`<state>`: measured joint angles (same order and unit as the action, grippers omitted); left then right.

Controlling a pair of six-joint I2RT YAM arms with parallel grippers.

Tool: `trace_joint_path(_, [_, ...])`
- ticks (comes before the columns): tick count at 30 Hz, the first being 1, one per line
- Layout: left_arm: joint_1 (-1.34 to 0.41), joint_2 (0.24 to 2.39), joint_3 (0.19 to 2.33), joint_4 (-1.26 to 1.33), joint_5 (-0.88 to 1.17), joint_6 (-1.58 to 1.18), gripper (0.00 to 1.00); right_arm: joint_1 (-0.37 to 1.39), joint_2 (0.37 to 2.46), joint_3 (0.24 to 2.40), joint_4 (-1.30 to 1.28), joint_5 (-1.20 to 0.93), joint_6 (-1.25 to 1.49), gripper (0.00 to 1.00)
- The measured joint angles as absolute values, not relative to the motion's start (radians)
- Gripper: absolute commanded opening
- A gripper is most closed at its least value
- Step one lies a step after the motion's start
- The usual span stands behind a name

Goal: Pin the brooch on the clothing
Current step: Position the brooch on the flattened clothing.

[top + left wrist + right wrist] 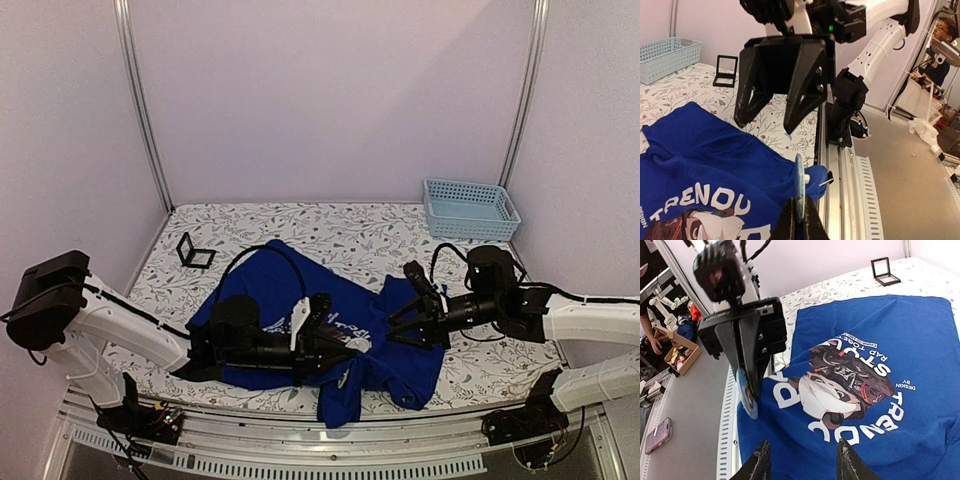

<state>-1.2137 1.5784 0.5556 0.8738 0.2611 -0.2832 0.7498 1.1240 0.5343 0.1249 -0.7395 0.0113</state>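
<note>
Left end effector (799, 204) pinching brooch (798, 181), right (802, 446) spread

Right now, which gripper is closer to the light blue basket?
Right. The right gripper hangs open above the shirt's right side, the basket beyond it in the far right corner. The left gripper, pinching the brooch, is further left and closer to the near edge.

The brooch (746, 394), a small round blue disc (edge-on from the left wrist), was pinched upright between the left gripper's fingers (759, 357) over the shirt's edge. The royal-blue T-shirt (268, 278) lay rumpled, print up, on the surface (330, 225), its panda face ringed by white lettering.
</note>
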Motion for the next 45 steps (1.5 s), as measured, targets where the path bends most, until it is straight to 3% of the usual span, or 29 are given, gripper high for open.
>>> trace_joint_path(10, [-1.193,1.604,0.554,0.957,0.339,-0.346,0.00,0.819,1.143,0.430,0.411,-0.830,-0.098,0.40])
trace_joint_path(13, [-1.193,1.614,0.555,0.954,0.350,-0.344,0.00,0.819,1.168,0.440,0.453,-0.864,-0.108,0.33])
trace_joint_path(21, [-1.193,1.616,0.574,0.939,0.359,-0.334,0.00,0.827,1.219,0.467,0.485,-0.896,-0.094,0.33])
trace_joint_path(28, [-1.193,1.616,0.575,0.926,0.359,-0.329,0.00,0.864,1.253,0.472,0.494,-0.897,-0.064,0.06])
trace_joint_path(32, [-1.193,1.616,0.575,0.922,0.362,-0.326,0.00,0.864,1.253,0.472,0.494,-0.889,-0.045,0.00])
trace_joint_path(36, [-1.193,1.616,0.575,0.919,0.362,-0.321,0.00,0.864,1.254,0.476,0.482,-0.886,-0.020,0.00])
trace_joint_path(41, [-1.191,1.616,0.575,0.911,0.339,-0.316,0.39,0.863,1.283,0.510,0.447,-0.891,0.040,0.00])
trace_joint_path(45, [-1.190,1.602,0.568,0.891,0.279,-0.280,0.51,0.857,1.316,0.533,0.418,-0.891,0.112,0.00])
